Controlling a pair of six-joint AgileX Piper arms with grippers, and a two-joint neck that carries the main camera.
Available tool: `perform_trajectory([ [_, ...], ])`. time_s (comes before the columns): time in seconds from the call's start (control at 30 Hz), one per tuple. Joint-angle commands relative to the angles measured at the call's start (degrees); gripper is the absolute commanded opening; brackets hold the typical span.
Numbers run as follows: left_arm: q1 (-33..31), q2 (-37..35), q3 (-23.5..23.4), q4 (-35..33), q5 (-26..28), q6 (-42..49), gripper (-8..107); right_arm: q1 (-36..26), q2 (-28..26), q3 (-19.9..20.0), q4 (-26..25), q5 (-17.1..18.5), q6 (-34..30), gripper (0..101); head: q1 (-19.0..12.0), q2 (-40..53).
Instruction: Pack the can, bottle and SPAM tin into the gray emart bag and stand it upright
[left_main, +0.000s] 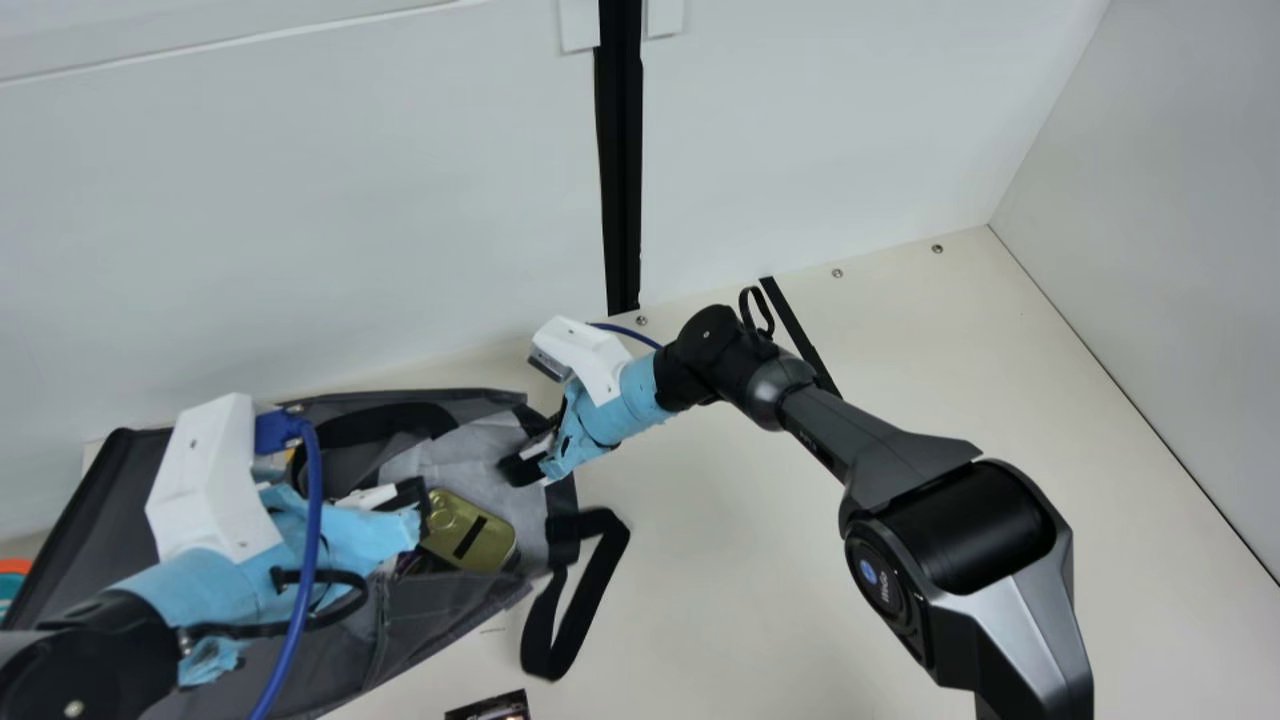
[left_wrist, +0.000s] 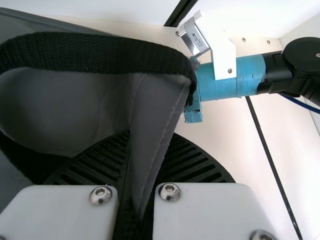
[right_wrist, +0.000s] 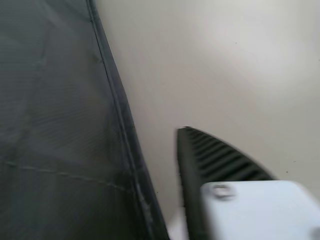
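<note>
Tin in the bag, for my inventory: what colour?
The tin is gold with a black bar; best: main view.

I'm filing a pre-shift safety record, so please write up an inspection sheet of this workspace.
Surface: cream table, screws near the far edge, black strip.
Job's things: bag lying open, not upright; SPAM tin inside; dark item beside it, can or bottle unclear.
Clutter: printed item at the near edge; orange-and-teal object at far left.
Grippers: left closed on the bag's fabric; right open at its edge.
Cables: blue cable looped over the left wrist; another behind the right.
Surroundings: white walls, black upright.
</note>
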Motion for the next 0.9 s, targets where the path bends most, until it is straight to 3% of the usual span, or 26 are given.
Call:
perform_trajectory([
  [0.0, 0.0, 0.0, 0.0, 0.0, 0.0, 0.0, -8, 0.0, -0.1, 0.3, 0.3, 0.1, 0.0, 15, -1.3, 0.0],
  [0.07, 0.0, 0.0, 0.0, 0.0, 0.0, 0.0, -8, 0.0, -0.3, 0.6, 0.5, 0.2, -0.1, 1, -1.3, 0.0],
  [0.1, 0.0, 0.0, 0.0, 0.0, 0.0, 0.0, -8, -0.1, -0.5, 0.8, 0.7, 0.3, -0.1, 0, -1.3, 0.0],
  [0.5, 0.0, 0.0, 0.0, 0.0, 0.0, 0.0, -8, -1.6, -4.2, 4.9, 3.0, 3.1, 0.3, 0, -1.3, 0.0],
  [0.87, 0.0, 0.1, -0.6, -4.6, -1.8, 3.9, -8, -5.1, -11.2, 11.1, 7.0, 10.2, 0.7, 0, -1.3, 0.0],
])
